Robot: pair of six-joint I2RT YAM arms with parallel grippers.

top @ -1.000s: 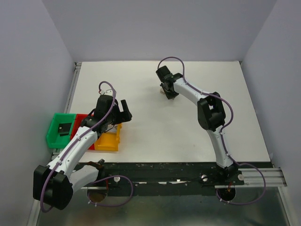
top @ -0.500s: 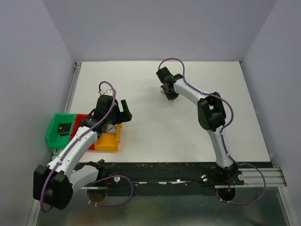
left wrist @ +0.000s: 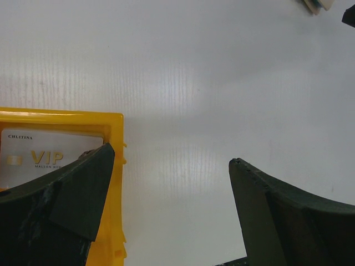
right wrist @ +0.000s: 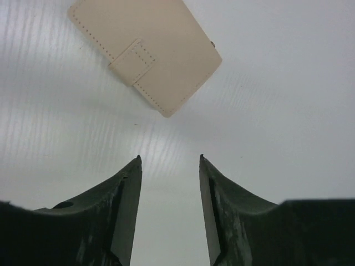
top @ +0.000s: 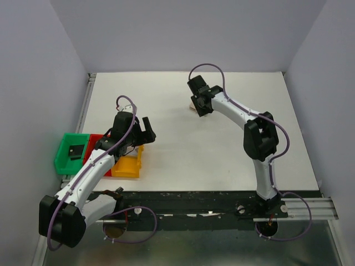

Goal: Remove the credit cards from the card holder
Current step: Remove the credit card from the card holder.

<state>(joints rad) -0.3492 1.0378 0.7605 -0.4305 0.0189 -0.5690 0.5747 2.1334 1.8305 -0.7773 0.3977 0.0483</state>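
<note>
I work with two arms, the left arm (top: 91,166) and the right arm (top: 258,138). That gives me two grippers, the left gripper (top: 147,129) and the right gripper (top: 198,106), each with two fingers (left wrist: 66,194). On my one table (top: 183,149) I count three bins: one green bin (top: 62,159), one red bin (top: 95,138) and one yellow bin (top: 126,169). One black object (top: 74,151) sits in the green one. I can count one card (left wrist: 50,149), in the yellow one, and one holder (right wrist: 145,50) with one tab (right wrist: 133,61).
</note>
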